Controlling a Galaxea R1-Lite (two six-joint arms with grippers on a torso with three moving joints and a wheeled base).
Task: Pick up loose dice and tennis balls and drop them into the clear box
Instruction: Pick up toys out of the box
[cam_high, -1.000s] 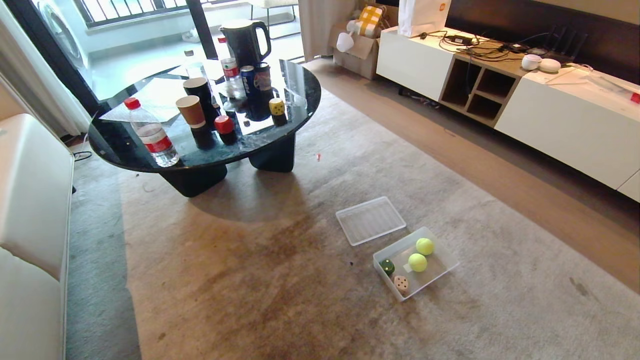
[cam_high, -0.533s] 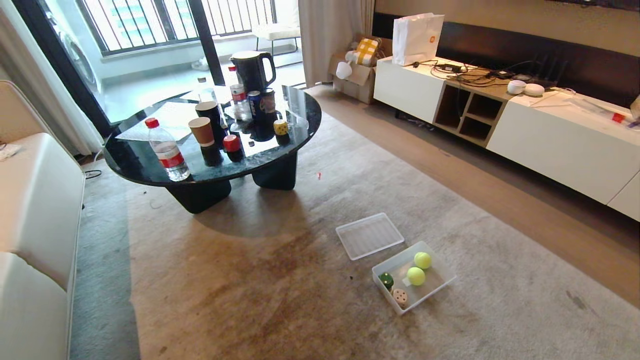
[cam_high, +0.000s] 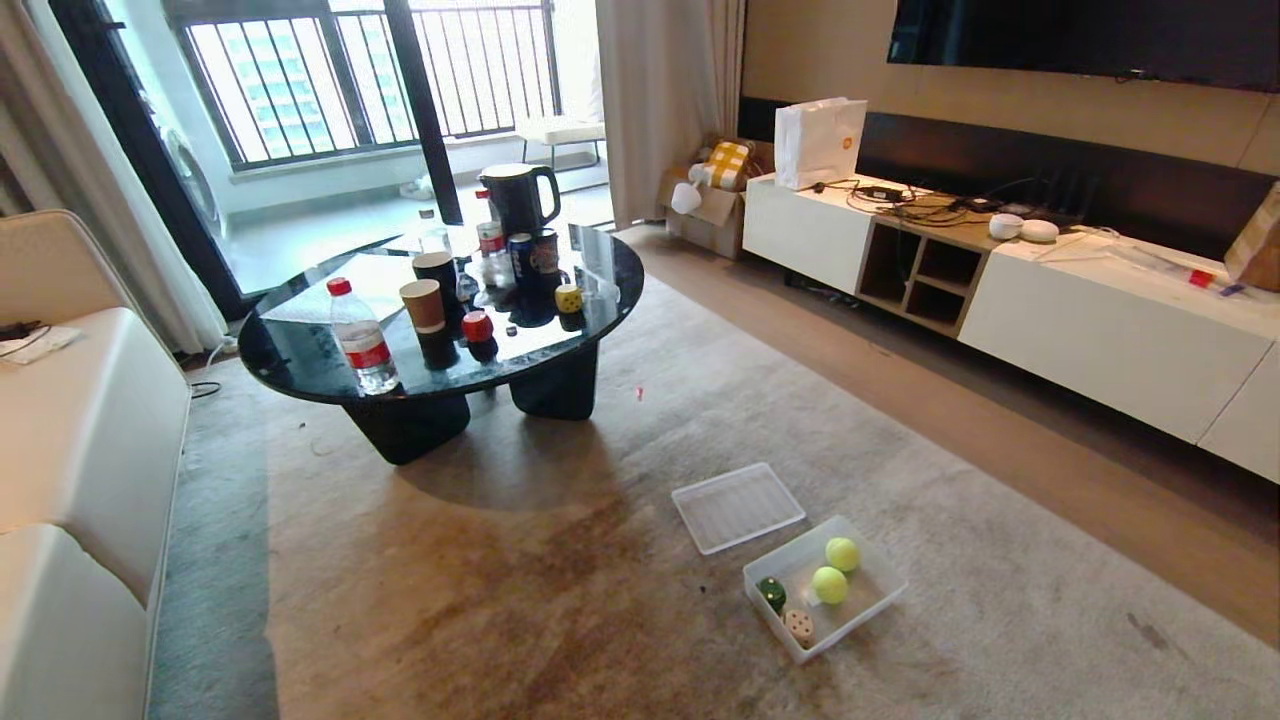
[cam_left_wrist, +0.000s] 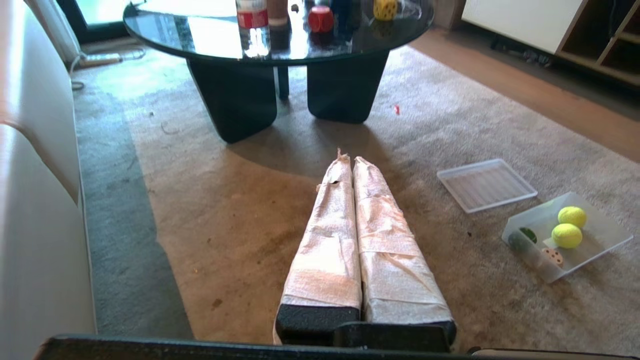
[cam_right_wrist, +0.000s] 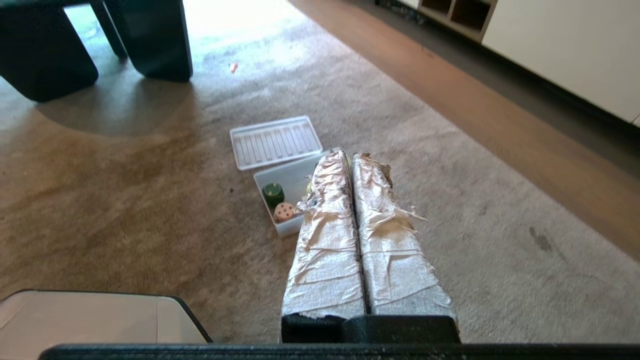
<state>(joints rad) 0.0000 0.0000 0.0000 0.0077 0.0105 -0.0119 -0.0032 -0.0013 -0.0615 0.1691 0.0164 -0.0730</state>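
Two dice left on far table: red die (cam_high: 478, 326), yellow die (cam_high: 568, 298); both grippers (cam_left_wrist: 350, 162) (cam_right_wrist: 350, 157) clenched, empty; approach squarely, unclench first.

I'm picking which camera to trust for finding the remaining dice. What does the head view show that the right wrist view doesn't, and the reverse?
Only the head view shows the tabletop, where the red die and yellow die sit, and both tennis balls in the clear box. Only the right wrist view shows the right gripper, shut and empty, hiding those balls. Both show the box, the dark green die, the tan die and the lid.
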